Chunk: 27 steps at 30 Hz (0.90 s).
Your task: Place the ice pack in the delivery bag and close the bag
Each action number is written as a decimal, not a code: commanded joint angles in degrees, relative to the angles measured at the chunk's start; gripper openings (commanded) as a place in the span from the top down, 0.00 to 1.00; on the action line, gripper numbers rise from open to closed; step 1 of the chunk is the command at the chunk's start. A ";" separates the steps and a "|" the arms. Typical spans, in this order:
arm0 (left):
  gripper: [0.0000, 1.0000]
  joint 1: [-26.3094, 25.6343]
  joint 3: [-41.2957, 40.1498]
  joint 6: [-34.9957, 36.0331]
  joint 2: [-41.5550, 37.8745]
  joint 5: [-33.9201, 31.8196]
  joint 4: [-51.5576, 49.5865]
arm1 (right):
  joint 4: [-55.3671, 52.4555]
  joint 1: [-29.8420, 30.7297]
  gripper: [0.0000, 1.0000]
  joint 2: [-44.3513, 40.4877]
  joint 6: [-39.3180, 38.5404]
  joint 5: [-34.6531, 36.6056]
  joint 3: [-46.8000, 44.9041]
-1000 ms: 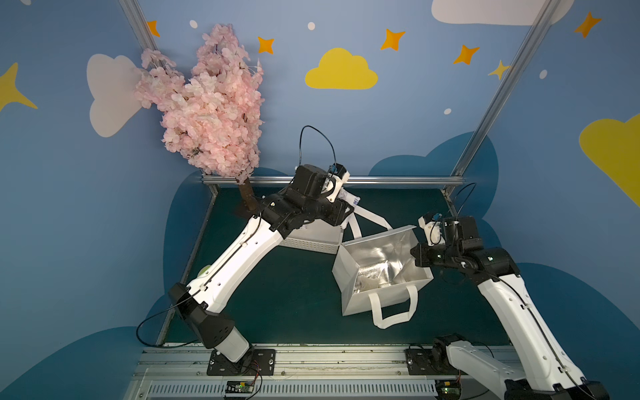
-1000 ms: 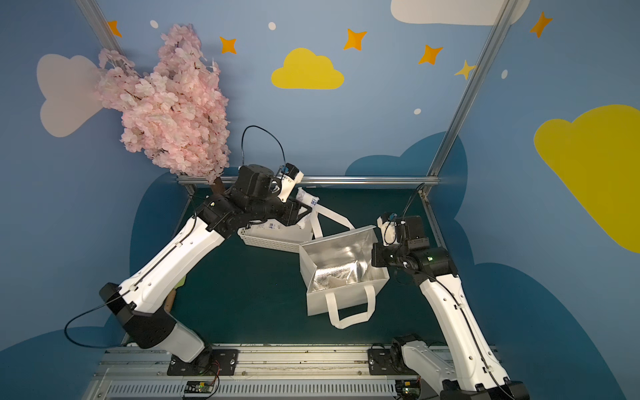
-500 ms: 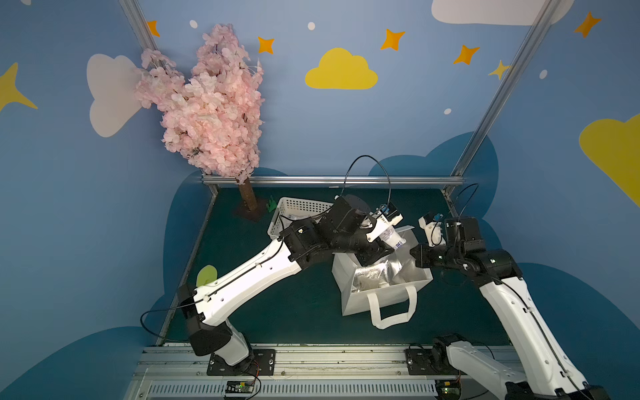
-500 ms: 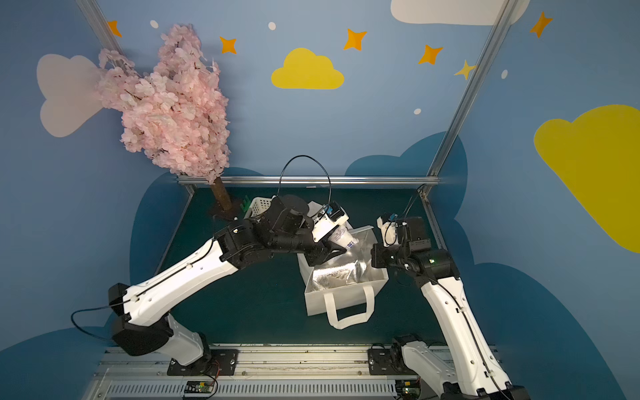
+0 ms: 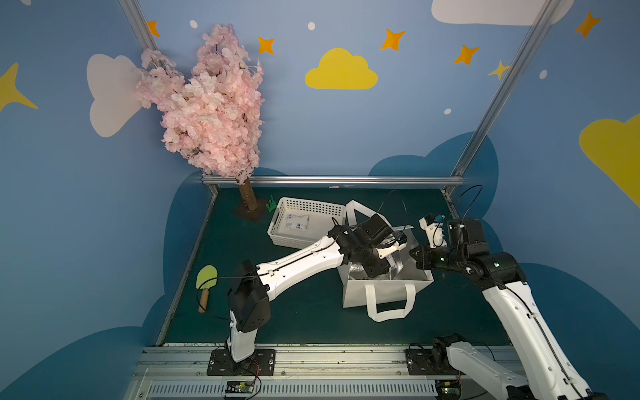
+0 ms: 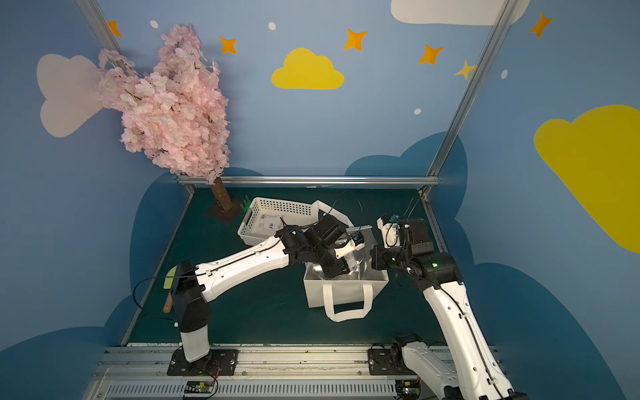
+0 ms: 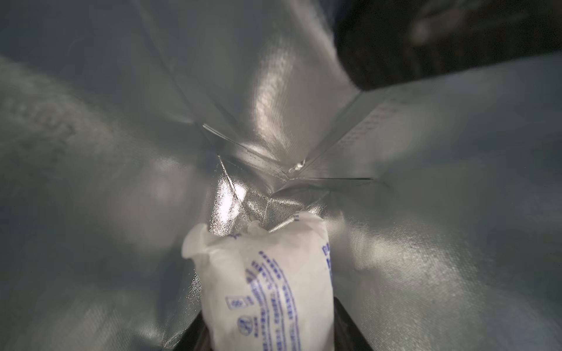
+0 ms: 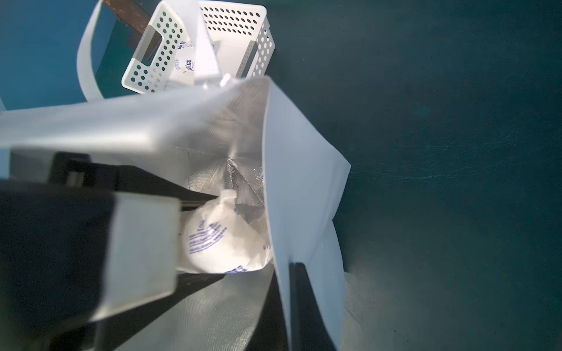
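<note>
Once left fingers (image 7: 345, 334) dipped — ice pack (image 7: 267, 285), inside bag (image 5: 389, 294)

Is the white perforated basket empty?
No, in a top view a printed white pack lies inside the basket.

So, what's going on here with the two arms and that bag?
The left gripper holds an ice pack inside the delivery bag, well above its foil bottom, not yet released. The right gripper is shut on the bag's side wall, which holds the mouth open. A second ice pack lies in the white basket behind the bag.
</note>
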 commanded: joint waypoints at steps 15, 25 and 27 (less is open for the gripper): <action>0.39 -1.55 6.69 0.97 5.67 -0.89 -4.68 | 1.47 -0.03 0.98 -0.44 0.10 -1.05 -1.37; 0.17 -1.58 9.57 -1.50 -0.36 -5.21 -5.33 | 1.86 -0.10 0.96 0.69 0.06 -0.46 -0.95; 0.06 -1.49 10.78 -2.50 -2.88 -6.67 -5.51 | 2.02 -0.13 0.97 0.94 0.13 -0.39 -0.86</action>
